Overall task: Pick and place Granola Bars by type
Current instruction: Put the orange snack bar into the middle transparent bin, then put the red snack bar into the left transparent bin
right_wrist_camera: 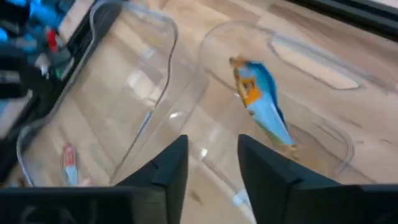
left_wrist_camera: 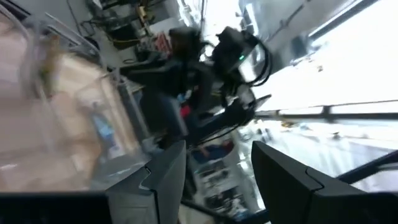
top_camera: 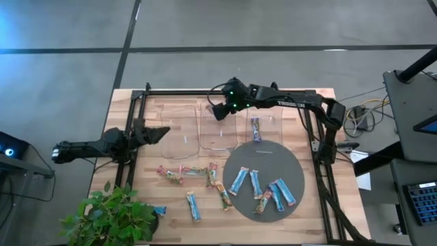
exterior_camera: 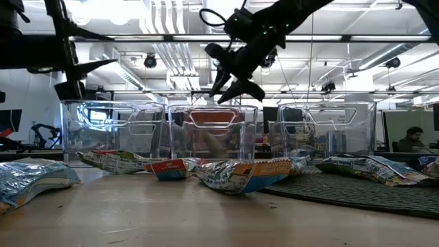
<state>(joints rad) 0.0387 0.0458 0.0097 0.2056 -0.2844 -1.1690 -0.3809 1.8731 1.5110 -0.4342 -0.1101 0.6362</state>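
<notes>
Three clear bins (top_camera: 218,130) stand in a row at the table's far side. My right gripper (top_camera: 217,113) hangs open above the middle bin's far end (exterior_camera: 233,92), holding nothing. In the right wrist view a light blue and orange bar (right_wrist_camera: 261,99) lies on the floor of a bin just beyond the fingertips (right_wrist_camera: 211,155). A purple-blue bar (top_camera: 256,128) lies in the right bin. Several light blue and tan bars lie on the round grey mat (top_camera: 263,157). More bars (top_camera: 193,172) lie on the wood in front of the bins. My left gripper (top_camera: 162,132) is moving, part open, at the left bin's left edge.
A potted plant (top_camera: 113,215) stands at the table's near left corner, with a bar (top_camera: 158,210) beside it. A black frame (top_camera: 133,137) runs along the table's left, right and far sides. In the low view, wrapped bars (exterior_camera: 240,175) lie in front of the bins.
</notes>
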